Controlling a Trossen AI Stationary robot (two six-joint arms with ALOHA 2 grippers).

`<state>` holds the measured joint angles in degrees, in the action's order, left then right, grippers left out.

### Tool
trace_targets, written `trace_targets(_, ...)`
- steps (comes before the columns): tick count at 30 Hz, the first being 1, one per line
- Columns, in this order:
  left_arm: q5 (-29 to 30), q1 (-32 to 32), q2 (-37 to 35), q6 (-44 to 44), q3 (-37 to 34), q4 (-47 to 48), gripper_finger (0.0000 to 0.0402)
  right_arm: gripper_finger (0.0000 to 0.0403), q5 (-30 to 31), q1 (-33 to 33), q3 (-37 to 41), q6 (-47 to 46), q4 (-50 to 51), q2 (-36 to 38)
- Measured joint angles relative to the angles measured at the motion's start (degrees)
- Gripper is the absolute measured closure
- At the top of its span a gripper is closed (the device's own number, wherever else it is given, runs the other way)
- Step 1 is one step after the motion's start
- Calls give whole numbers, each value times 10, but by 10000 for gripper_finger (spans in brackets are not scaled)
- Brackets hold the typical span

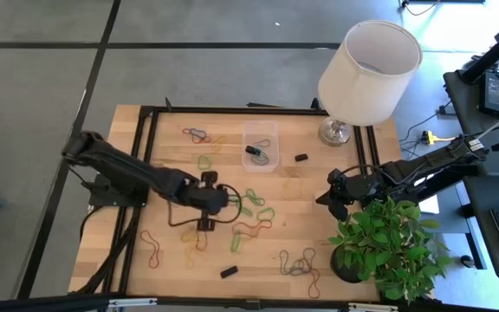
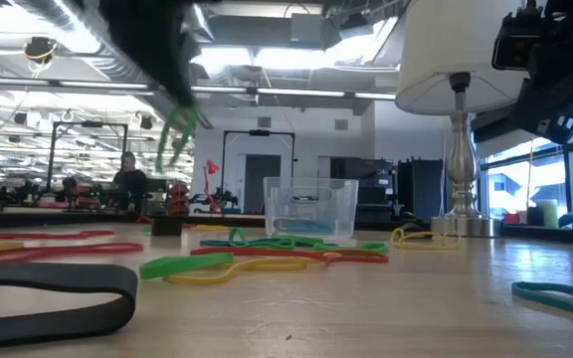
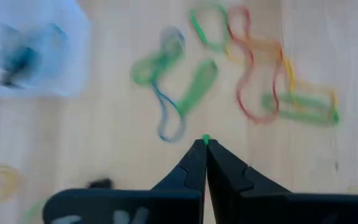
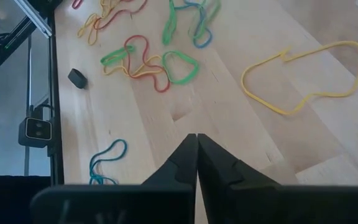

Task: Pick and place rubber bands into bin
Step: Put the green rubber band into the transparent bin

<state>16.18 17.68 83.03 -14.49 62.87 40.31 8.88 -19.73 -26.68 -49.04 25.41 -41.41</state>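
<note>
Rubber bands in several colours lie scattered on the wooden table (image 1: 171,139), among them a red and green cluster (image 1: 254,215) and a yellow one (image 4: 303,78). The clear bin (image 1: 260,146) stands on the table at the far middle with a few bands inside. My left gripper (image 1: 230,201) hovers over the table's middle, shut on a green rubber band (image 2: 177,134). To the right, beside the plant, my right gripper (image 4: 196,135) is shut with nothing in it. My left gripper pinches the green rubber band between its two fingertips, where only a green speck (image 3: 205,139) shows. The fingers slant downward from the table's left. The band hangs slack below them (image 2: 175,139), lifted clear of the table.
A white lampshade (image 1: 369,69) on a metal base stands at the far right. A potted plant (image 1: 388,243) fills the near right corner. Small black rubber bands lie among the others. A black frame (image 1: 145,173) runs along the table's left side.
</note>
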Motion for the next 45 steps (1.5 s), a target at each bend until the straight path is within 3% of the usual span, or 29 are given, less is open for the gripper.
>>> trace_targets(8,96,-30,-75,11,0,-38,399,387,0,0,0,0,-8,0)
trace_targets(12,64,-101,-75,21,8,-55,399,387,5,0,0,0,-22,0)
trace_targets(15,16,-170,-54,76,40,-60,399,387,7,1,0,-2,-27,0)
trace_targets(22,-100,-329,57,220,169,-60,399,387,36,3,0,-2,-48,-2)
trace_targets(28,-179,-411,194,317,288,-27,399,387,83,6,0,-26,-52,-2)
trace_targets(36,-183,-440,336,393,378,15,399,387,95,9,0,-41,-55,-2)
trace_targets(45,-153,-423,363,439,381,15,361,387,120,24,0,-66,-55,-2)
